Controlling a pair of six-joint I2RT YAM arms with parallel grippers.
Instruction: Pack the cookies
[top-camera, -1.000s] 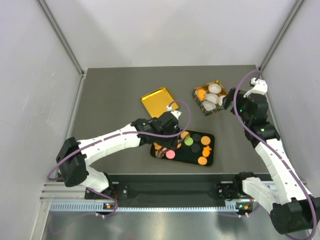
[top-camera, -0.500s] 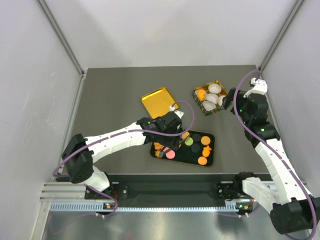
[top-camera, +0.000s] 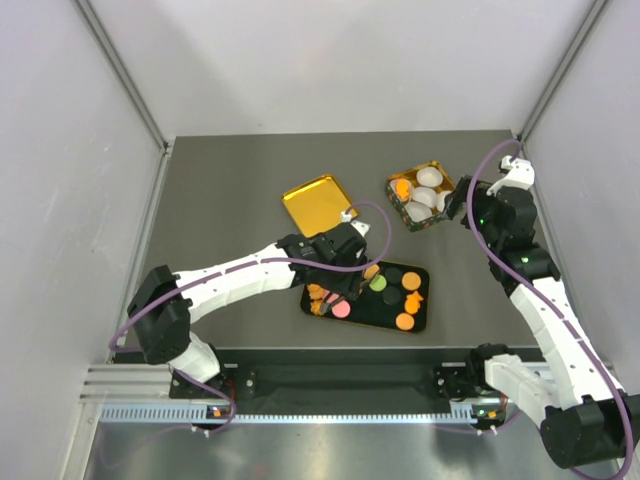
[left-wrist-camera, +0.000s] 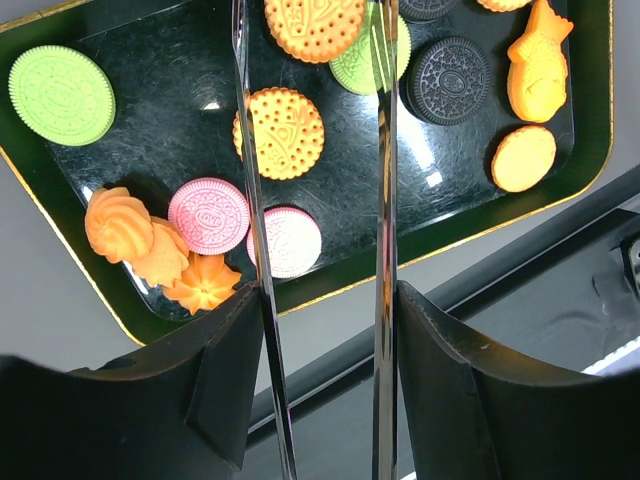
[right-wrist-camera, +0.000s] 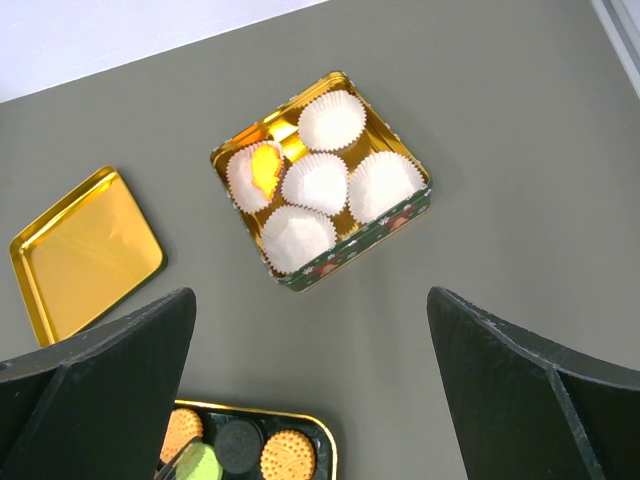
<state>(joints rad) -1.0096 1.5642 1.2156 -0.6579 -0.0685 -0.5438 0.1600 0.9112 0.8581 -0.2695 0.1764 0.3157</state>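
My left gripper (left-wrist-camera: 310, 20) is released: its two thin fingers (left-wrist-camera: 384, 200) stand apart with nothing clasped, above the black tray (left-wrist-camera: 170, 120). Whether the fingertips touch the tray I cannot tell.

In the gap lies an orange round biscuit (left-wrist-camera: 285, 133). A second orange biscuit (left-wrist-camera: 315, 25) is at its 12 o'clock. A pale pink cookie (left-wrist-camera: 297, 245) is at its 6 o'clock, partly crossed by one finger.

Outward from the round biscuit:
- **8 o'clock:** a pink sandwich cookie (left-wrist-camera: 208, 215), with orange swirl cookies (left-wrist-camera: 118, 222) beyond it.
- **9 o'clock:** a green sandwich cookie (left-wrist-camera: 61, 95).
- **2 to 3 o'clock:** a dark chocolate cookie (left-wrist-camera: 450, 80), a fish-shaped orange cookie (left-wrist-camera: 538, 65) and a plain orange disc (left-wrist-camera: 523, 157).

My right gripper (right-wrist-camera: 310, 295) is likewise released, fingers wide, holding nothing, above the grey table (right-wrist-camera: 500, 120). At its 12 o'clock sits the square tin (right-wrist-camera: 350, 245), holding five white paper cups (right-wrist-camera: 318, 183). The cup at the tin's 9 o'clock side holds one orange cookie (right-wrist-camera: 262, 170). The gold lid (right-wrist-camera: 85, 250) lies apart from the tin at its 8 o'clock, flat on the table.
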